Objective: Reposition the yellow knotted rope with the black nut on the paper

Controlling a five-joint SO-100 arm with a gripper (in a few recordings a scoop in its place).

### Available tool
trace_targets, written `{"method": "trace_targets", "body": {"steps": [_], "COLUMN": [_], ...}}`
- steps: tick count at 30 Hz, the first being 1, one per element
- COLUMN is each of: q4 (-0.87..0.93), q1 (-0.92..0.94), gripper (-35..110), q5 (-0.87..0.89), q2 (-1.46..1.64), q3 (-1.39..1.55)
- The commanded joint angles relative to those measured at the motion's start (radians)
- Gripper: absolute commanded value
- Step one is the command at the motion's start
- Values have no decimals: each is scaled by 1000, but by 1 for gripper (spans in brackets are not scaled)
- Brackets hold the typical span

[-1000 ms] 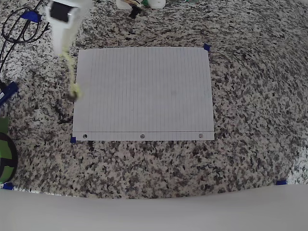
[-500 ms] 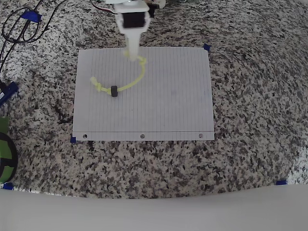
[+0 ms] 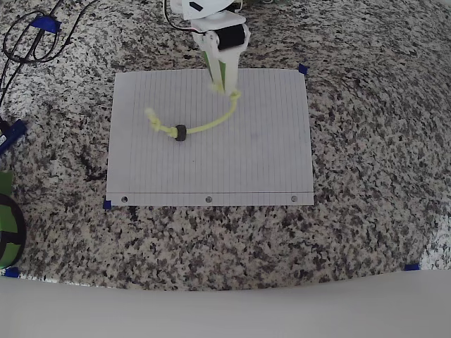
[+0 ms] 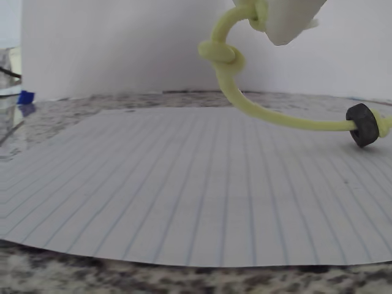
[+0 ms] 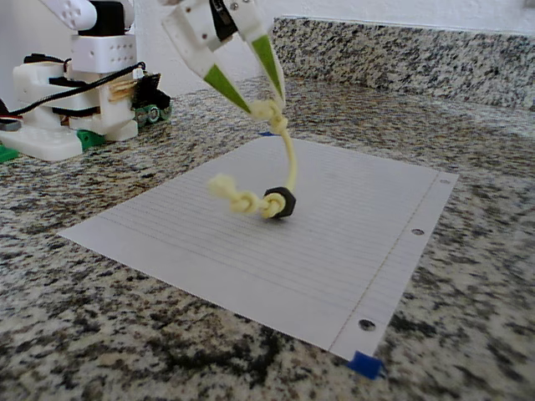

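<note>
In the overhead view the claw (image 3: 227, 90) was clamped on one knotted end of the yellow knotted rope (image 3: 204, 127) above the far part of the paper (image 3: 246, 169). From the claw the rope curved down and to the left, with the black nut (image 3: 180, 133) threaded near its other end.

In the wrist view the rope (image 4: 257, 110) hung from the claw at the top, a knot just below the fingertips, and ran right to the nut (image 4: 362, 124) low over the paper (image 4: 184, 196).

In the fixed view the claw (image 5: 266, 104) pinched the top knot; the rope (image 5: 288, 163) dropped to the nut (image 5: 280, 202), which seemed to rest on the paper (image 5: 351, 251). The rope was already over the sheet; lowering and letting go appeared to be left.
</note>
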Motion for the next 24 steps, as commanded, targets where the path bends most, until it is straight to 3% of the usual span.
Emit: {"method": "trace_targets", "body": {"steps": [1, 4, 9, 24], "q4": [-29, -29, -28, -161], "q1": [-54, -78, -75, 172], "gripper": [3, 31, 60, 52], "q5": [29, 29, 29, 5], "q2": [20, 15, 40, -46], "q3": [8, 14, 28, 12]}}
